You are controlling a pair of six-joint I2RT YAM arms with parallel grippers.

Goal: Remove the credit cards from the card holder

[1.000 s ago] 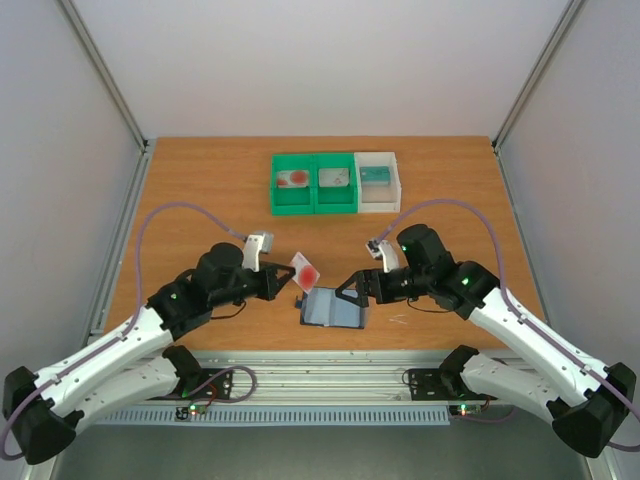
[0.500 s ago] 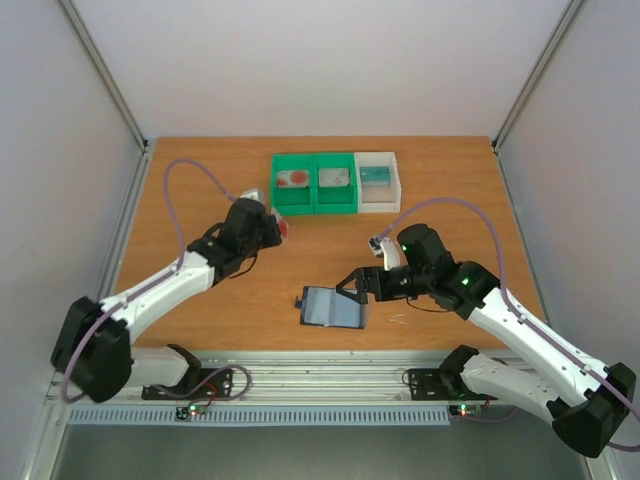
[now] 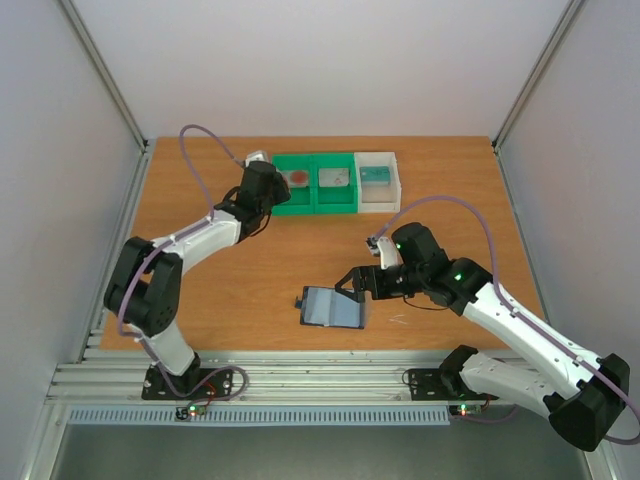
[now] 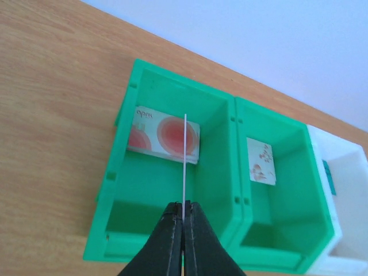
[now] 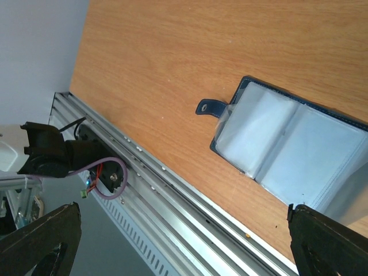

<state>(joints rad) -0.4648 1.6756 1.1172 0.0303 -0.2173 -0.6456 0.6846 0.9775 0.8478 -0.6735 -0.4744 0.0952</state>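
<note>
From above, our left fingers (image 3: 268,188) reach over the green bin (image 3: 315,205) at upper centre. Our right fingers (image 3: 350,288) stand just beside the open card holder (image 3: 333,308) on the counter (image 3: 220,270).

At the left wrist, the fingers pinch a thin credit card (image 4: 185,161) edge-on above the bin's left compartment.

At the right wrist, the fingers gape wide and empty, with the holder at the right of the frame.

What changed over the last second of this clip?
The left end effector, shut on a card, swung from beside the card holder to the far side, above the left green bin. It kept hold of the card throughout. The right end effector stayed open at the card holder, which did not move.
</note>
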